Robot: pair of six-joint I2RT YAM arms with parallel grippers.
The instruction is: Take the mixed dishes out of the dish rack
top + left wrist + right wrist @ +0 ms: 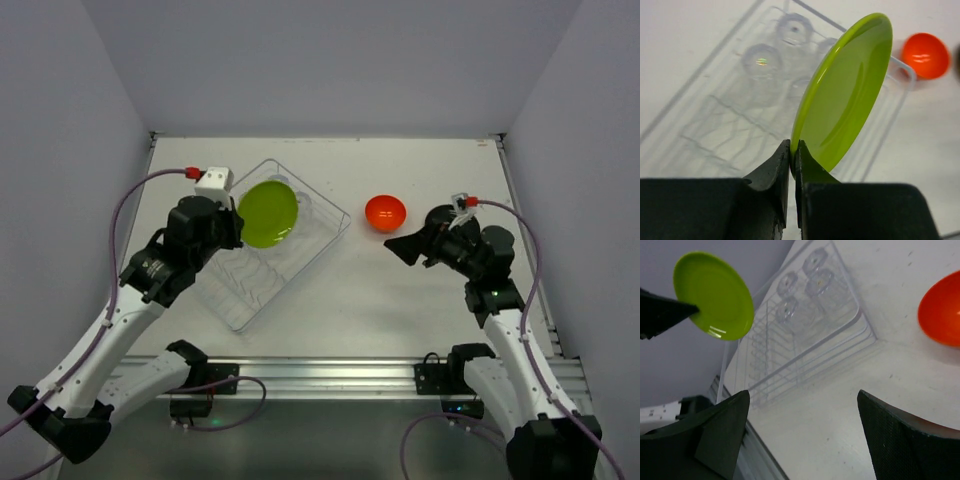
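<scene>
Left of centre, the left tool (pixel 792 146) clamps the green plate (pixel 845 90) above the dish rack (pixel 250 297); the orange bowl (pixel 385 212) is out, the right tool (pixel 800 399) gapes, and the tumblers (pixel 761 60) seemingly wait inside.

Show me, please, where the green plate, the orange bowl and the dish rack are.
green plate (pixel 845 90), left wrist view, middle of its face.
orange bowl (pixel 385 212), top external view, its middle.
dish rack (pixel 255 282), top external view, bare ridged floor.
</scene>
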